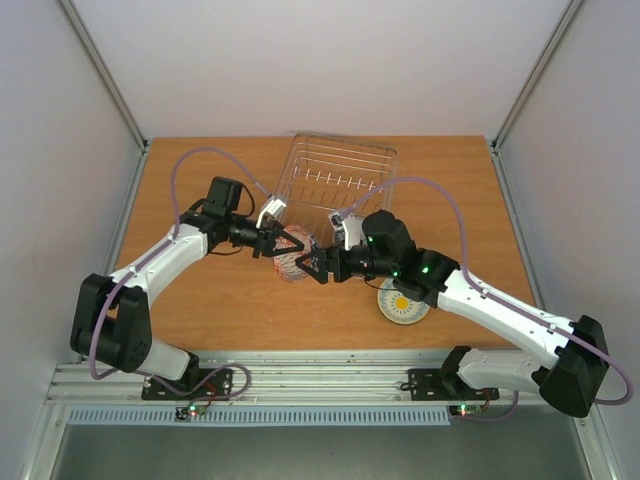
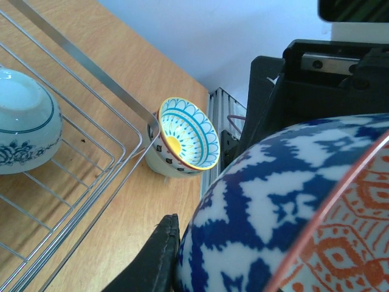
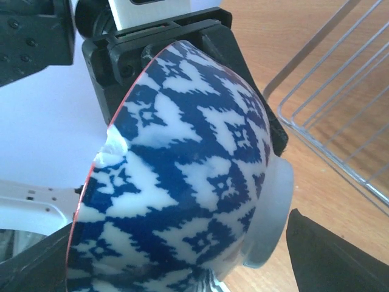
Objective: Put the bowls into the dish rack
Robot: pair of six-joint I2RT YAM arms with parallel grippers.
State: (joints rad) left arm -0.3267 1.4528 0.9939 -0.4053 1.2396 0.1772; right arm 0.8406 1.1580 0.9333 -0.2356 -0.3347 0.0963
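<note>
Counter: a wooden top (image 1: 200, 310) closed in by plain white walls, with both arms bolted at its near edge.
Dish rack: a wire basket (image 1: 385, 165) standing flat at the far middle of the counter.
Left hand: it (image 1: 281, 243) is pinched together on the rim of the blue-and-white bowl (image 1: 292, 262). In the left wrist view one dark finger (image 2: 159, 258) lies against the patterned outside. The other finger is hidden by the bowl.
Bowl in the left hand: blue-and-white outside, red patterned inside, red rim and a plain white foot. It is held off the counter and tipped onto its side, just in front of the rack's near edge. In the right wrist view its foot is on the side nearer the rack.
Right hand: it (image 1: 313, 266) is spread wide and meets the left hand from the opposite side, with the same bowl between its fingers. One finger (image 3: 36, 261) sits at the rim side. The other (image 3: 331, 255) is just beside the foot, with a gap of bare counter showing between them. It is not clamped on the bowl.
Bowl in the rack: a pale bowl with a blue band (image 2: 24, 121) sits upside down on the rack's wires.
Bowl on the counter: a bowl with a yellow centre (image 1: 403, 305) sits near the front edge under the right arm, apart from both hands and outside the rack.
</note>
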